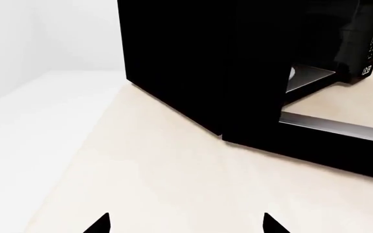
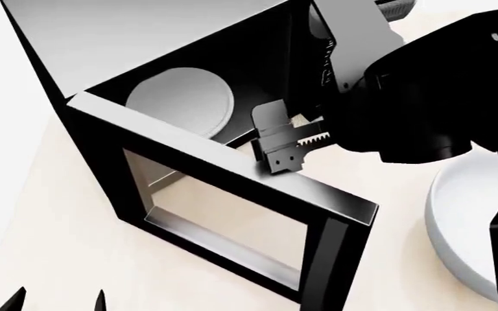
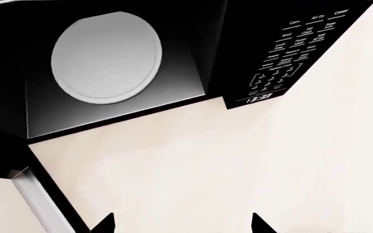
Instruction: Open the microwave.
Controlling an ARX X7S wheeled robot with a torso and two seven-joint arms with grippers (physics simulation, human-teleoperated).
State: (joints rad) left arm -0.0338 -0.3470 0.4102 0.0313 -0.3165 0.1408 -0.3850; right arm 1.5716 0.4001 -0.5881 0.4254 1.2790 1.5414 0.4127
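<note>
The microwave (image 2: 102, 39) is a black box with a grey top, and its glass-windowed door (image 2: 189, 146) stands swung wide open toward me. Inside lies the white turntable plate (image 2: 184, 103). My right gripper (image 2: 271, 139) hovers open just above the door's top edge, in front of the cavity, holding nothing. In the right wrist view that gripper (image 3: 183, 225) looks at the plate (image 3: 105, 58), the keypad (image 3: 296, 53) and the clock display (image 3: 258, 98). My left gripper (image 2: 59, 303) is open and empty, low at the near left. In its own view the left gripper (image 1: 186, 225) faces the microwave's black side (image 1: 186, 63).
The microwave stands on a beige counter (image 2: 24, 214). A white bowl (image 2: 465, 220) sits on the counter to the right of the open door, partly behind my right arm. In the left wrist view the counter's edge meets a white surface (image 1: 25, 126).
</note>
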